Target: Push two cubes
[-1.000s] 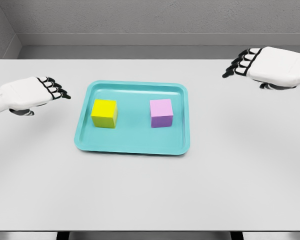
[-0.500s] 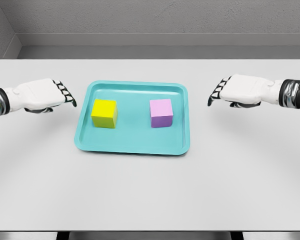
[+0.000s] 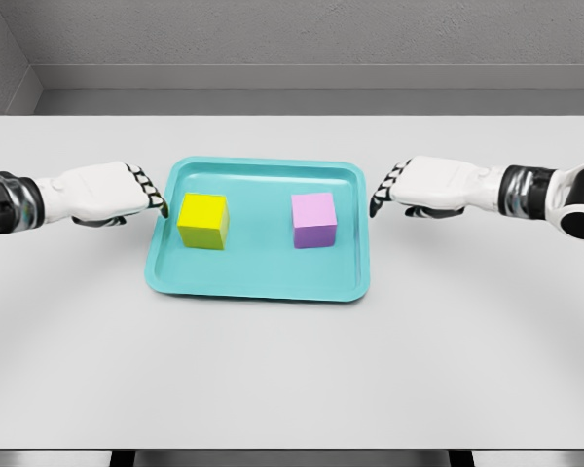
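Observation:
A yellow cube (image 3: pixel 203 221) sits on the left half of a teal tray (image 3: pixel 259 277), and a pink cube (image 3: pixel 314 220) sits on the right half. My left hand (image 3: pixel 152 195) hovers at the tray's left rim, its fingertips a short gap from the yellow cube, fingers relaxed and holding nothing. At the tray's right rim is my right hand (image 3: pixel 383 192), fingers extended toward the pink cube with a wider gap, also holding nothing.
The tray lies in the middle of a white table (image 3: pixel 292 370). A grey wall (image 3: pixel 292 39) runs behind the table's far edge.
Both hands have moved inward toward the tray, the left rightward to the left rim, the right leftward and down to the right rim. The cubes have not moved.

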`<action>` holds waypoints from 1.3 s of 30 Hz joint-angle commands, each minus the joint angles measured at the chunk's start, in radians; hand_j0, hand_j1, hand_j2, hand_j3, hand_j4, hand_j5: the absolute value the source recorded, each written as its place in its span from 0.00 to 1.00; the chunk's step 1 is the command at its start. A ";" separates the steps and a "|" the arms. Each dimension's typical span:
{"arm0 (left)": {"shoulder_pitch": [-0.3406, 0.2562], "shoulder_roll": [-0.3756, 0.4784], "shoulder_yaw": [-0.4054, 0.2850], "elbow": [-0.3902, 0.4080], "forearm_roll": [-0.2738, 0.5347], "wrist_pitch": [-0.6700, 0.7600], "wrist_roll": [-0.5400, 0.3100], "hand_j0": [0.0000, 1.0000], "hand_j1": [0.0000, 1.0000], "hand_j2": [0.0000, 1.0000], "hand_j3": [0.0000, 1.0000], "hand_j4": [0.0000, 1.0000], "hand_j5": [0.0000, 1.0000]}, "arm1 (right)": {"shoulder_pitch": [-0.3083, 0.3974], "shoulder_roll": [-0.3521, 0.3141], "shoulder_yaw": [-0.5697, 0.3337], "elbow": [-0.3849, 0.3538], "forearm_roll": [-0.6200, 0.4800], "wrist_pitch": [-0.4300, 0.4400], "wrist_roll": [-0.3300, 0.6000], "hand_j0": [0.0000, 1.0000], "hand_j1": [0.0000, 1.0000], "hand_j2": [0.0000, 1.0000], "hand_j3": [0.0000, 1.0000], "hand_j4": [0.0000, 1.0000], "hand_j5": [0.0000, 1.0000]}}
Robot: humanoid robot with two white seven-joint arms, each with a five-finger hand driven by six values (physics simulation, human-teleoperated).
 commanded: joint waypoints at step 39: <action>-0.015 -0.119 0.000 -0.019 0.000 0.002 -0.036 0.70 0.70 0.70 0.70 0.70 0.70 | -0.034 0.181 0.055 0.064 0.121 0.003 0.000 0.60 0.60 0.60 0.60 0.60 0.60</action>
